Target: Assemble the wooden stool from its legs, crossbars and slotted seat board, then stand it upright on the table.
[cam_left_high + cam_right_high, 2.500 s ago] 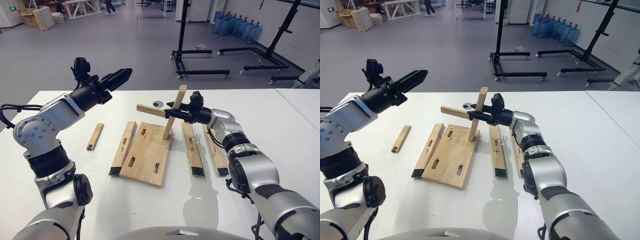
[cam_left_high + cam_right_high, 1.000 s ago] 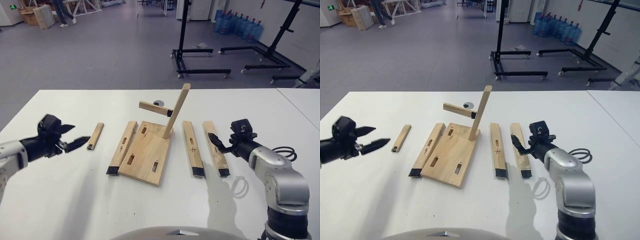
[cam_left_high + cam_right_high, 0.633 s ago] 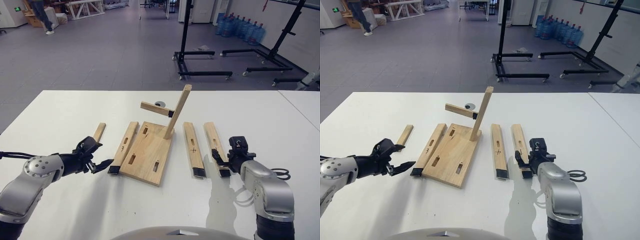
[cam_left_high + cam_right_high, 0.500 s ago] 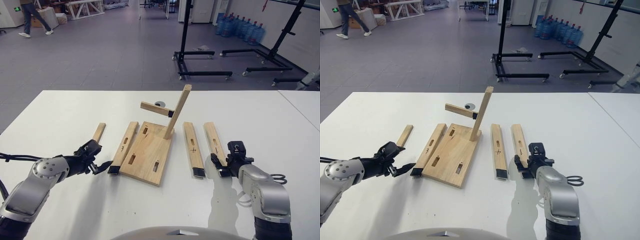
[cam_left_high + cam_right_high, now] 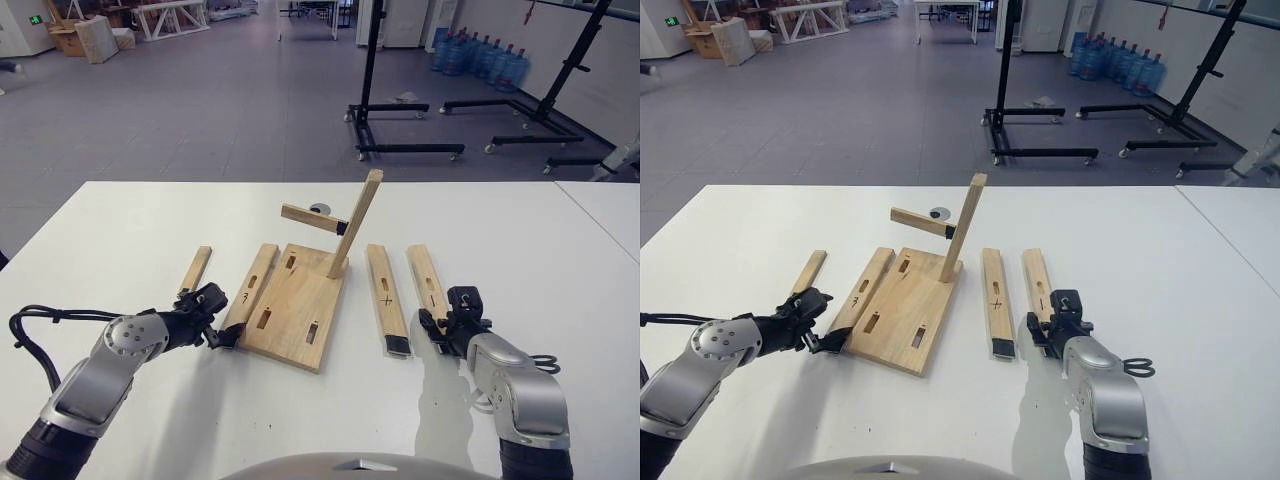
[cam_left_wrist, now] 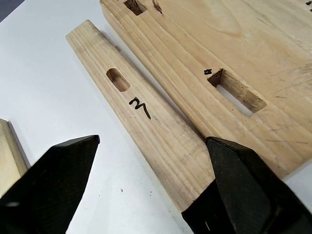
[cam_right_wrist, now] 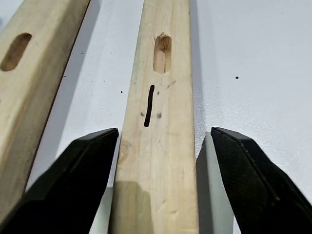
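Note:
The slotted seat board (image 5: 300, 312) lies flat mid-table. One leg (image 5: 356, 220) stands tilted in a far slot, with a crossbar (image 5: 311, 214) sticking out to its left. A second leg (image 5: 252, 284) lies along the board's left edge. My left gripper (image 5: 224, 336) is open at its near, black-tipped end, and its fingers (image 6: 53, 180) straddle the wood (image 6: 146, 122). A short crossbar (image 5: 195, 269) lies further left. Two legs (image 5: 385, 296) lie right of the board. My right gripper (image 5: 441, 330) is open, its fingers (image 7: 83, 165) either side of the rightmost leg (image 7: 156, 122).
A small round disc (image 5: 316, 208) sits on the table behind the upright leg. A loop of cable (image 5: 546, 362) lies by my right arm. A second white table (image 5: 610, 210) adjoins on the right. Black wheeled stands (image 5: 400, 140) are on the floor beyond.
Both arms came down to the table. My left gripper slid right up to the left leg's near end. My right gripper edged onto the rightmost leg's near end.

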